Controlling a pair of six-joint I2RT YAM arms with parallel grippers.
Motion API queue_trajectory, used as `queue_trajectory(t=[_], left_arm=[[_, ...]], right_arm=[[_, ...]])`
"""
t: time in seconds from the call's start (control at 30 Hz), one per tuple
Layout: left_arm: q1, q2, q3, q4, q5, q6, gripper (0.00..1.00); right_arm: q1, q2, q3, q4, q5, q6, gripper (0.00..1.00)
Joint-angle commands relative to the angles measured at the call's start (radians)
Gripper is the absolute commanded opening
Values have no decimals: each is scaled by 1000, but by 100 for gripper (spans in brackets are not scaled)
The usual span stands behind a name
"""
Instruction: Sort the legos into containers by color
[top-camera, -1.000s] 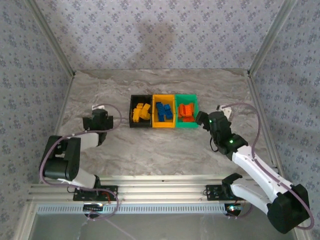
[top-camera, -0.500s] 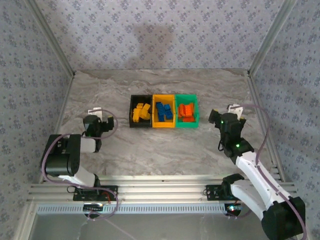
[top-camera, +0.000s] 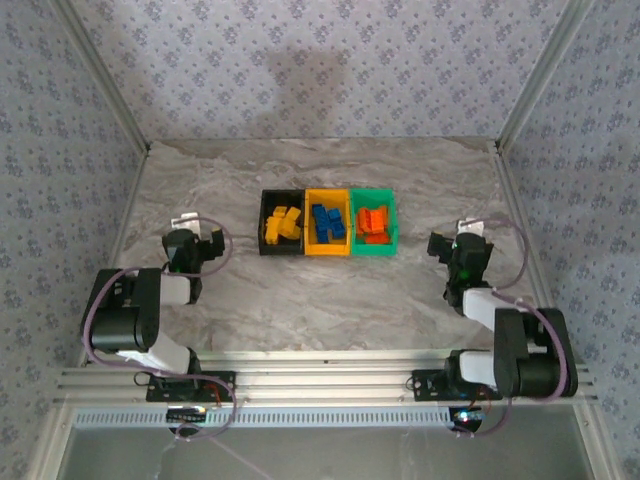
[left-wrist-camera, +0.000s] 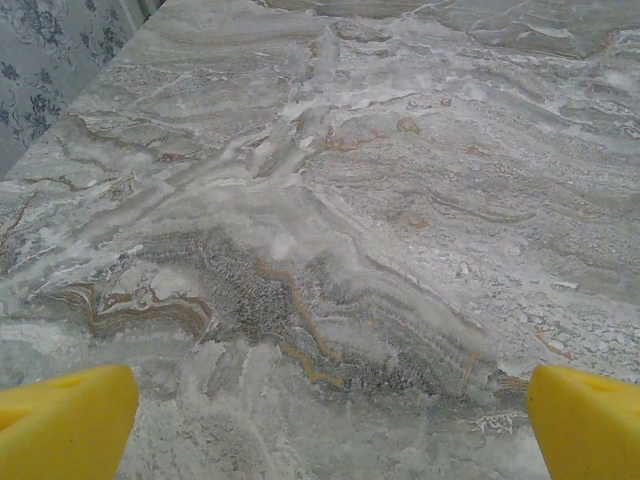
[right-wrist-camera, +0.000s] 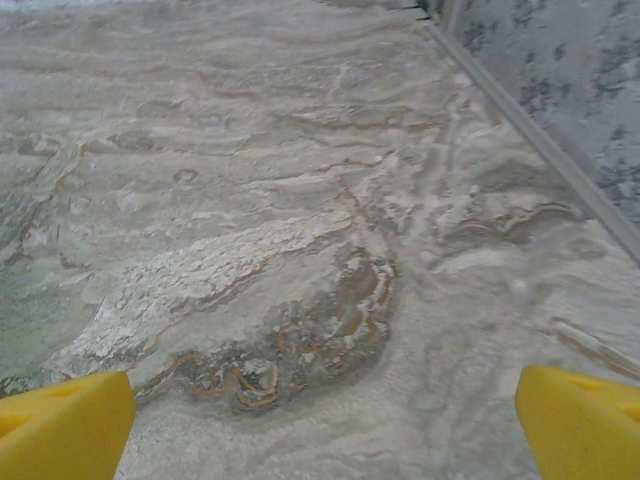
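The legos (top-camera: 327, 222) lie sorted by color in the containers (top-camera: 327, 251), while the left gripper (left-wrist-camera: 330, 425) and right gripper (right-wrist-camera: 325, 420) sit low over the marble table (top-camera: 300, 300), fingers spread apart.

Grey marbled table (top-camera: 300, 300) with a touching row of black bin (top-camera: 281, 251), yellow-orange bin (top-camera: 328, 251), green bin (top-camera: 374, 252)

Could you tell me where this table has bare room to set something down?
Only the middle is crowded: the black bin, yellow bin and green bin stand side by side, holding bricks. The table is bare behind them to the back edge, in front toward the near edge, and out to the left gripper and right gripper.
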Motion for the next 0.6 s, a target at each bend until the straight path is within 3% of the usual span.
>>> queue_trajectory(t=[0.0,0.13,0.2,0.57], left_arm=[[5,-6,22,33,-5,-12,100],[5,-5,22,32,-4,-12,100],[6,-6,22,32,-3,-13,100],[6,-5,22,32,-3,-12,100]], right_arm=[[-8,85,19,185,-55,-55,100],[9,243,38,303,-29,-71,100],[2,216,58,213,-53,-62,100],[4,221,53,236,-45,-66,100]])
